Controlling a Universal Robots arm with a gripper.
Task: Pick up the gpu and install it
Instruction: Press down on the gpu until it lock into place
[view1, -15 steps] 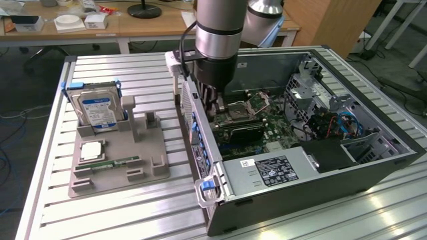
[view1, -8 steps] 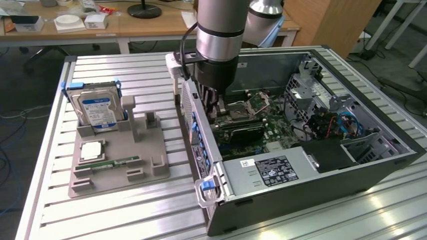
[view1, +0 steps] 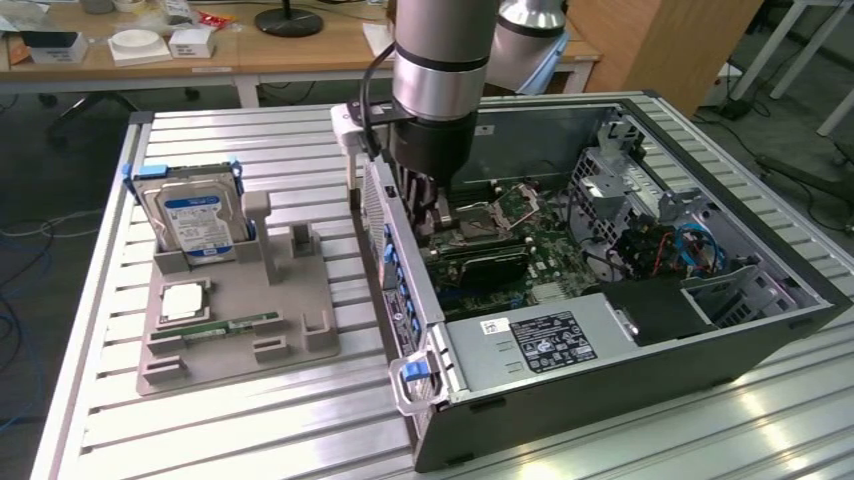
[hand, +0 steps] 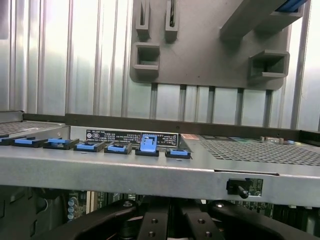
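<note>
The black gripper (view1: 447, 215) on the big grey robot arm is reached down into the open black computer case (view1: 801, 270), which is laid on its side on the ribbed metal table (view1: 240, 430) so that the green motherboard (view1: 561, 255) inside faces up and can be reached from above. The fingers are clenched tight. Just under them a flat black card (view1: 483, 262) is seen lying along the motherboard; this is likely the gpu, it is not pinched by the fingers, but whether it is touched cannot be made out, because the gripper hides the spot. In the wrist view the dark fingers (hand: 150, 222) are seen low behind the grey back wall of the case (hand: 150, 167), where small blue slot clips (hand: 147, 145) are lined up to hold cards in place. On the exterior view's left, a grey plastic holder tray (view1: 314, 350) is set on the table to keep parts sorted: a silver hard drive with a blue and white label (view1: 196, 222) is stood upright in it, and a narrow green memory stick (view1: 227, 327) is laid flat near a square silver chip (view1: 184, 300).
</note>
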